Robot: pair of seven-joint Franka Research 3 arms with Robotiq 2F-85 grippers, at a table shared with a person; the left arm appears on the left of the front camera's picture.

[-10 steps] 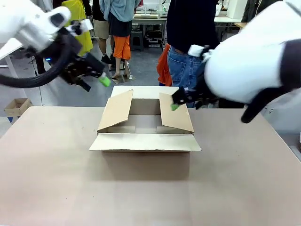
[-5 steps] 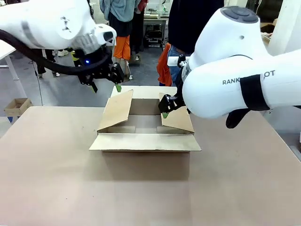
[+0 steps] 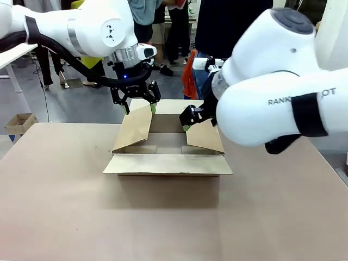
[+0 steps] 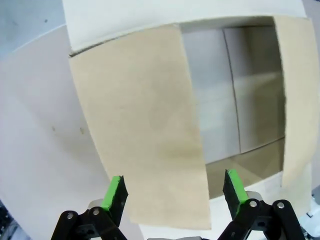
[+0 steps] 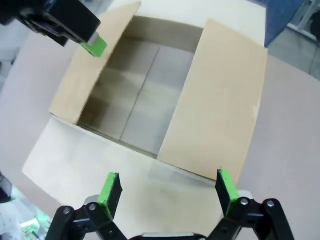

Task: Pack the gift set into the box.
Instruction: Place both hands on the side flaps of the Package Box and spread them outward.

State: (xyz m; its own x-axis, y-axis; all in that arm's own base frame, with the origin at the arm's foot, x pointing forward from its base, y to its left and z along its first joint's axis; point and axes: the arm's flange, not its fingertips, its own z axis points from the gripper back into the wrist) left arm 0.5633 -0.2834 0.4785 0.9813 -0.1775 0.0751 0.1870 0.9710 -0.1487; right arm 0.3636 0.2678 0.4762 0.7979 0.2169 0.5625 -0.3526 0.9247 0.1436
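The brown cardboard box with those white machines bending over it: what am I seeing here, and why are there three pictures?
The white machines are two robot arms, the left arm and the right arm. The front picture looks across the table from the robot's side, and a person stands at the far edge. On the table sits one open box.

Each arm ends in a black two-fingered tool with green pads. The left tool hangs by the box's left flap, and the right tool by its right flap.

The other two pictures come from cameras on the wrists, looking along each tool's fingers into the box. Both tools are open and hold nothing. Whether they touch the flaps, I cannot tell.
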